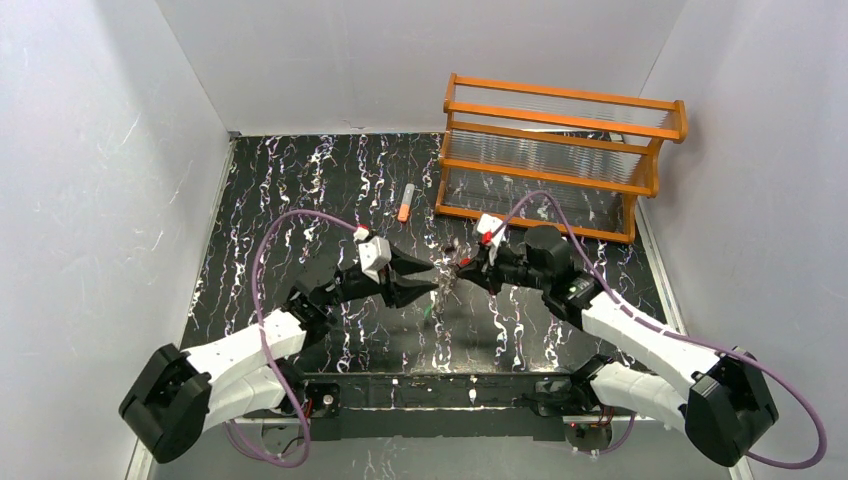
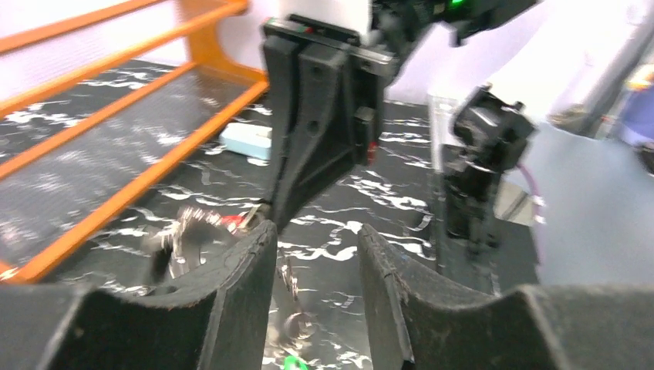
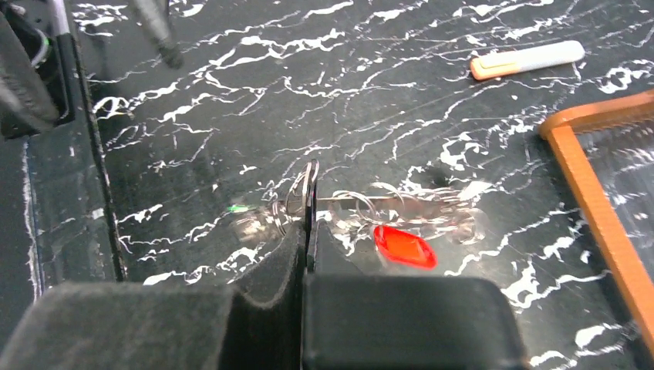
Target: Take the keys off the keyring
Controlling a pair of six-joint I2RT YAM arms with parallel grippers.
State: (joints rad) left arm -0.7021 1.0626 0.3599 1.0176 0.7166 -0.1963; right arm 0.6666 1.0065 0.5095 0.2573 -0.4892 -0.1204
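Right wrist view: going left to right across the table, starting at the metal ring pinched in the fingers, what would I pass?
First the keyring → red key → tube → rack.

Left end effector (image 1: 433,284) and right end effector (image 1: 463,268) close together at keyring (image 1: 447,281), orange rack (image 1: 560,150) behind

No text, label, brand, number or sign can be read on anything in view.
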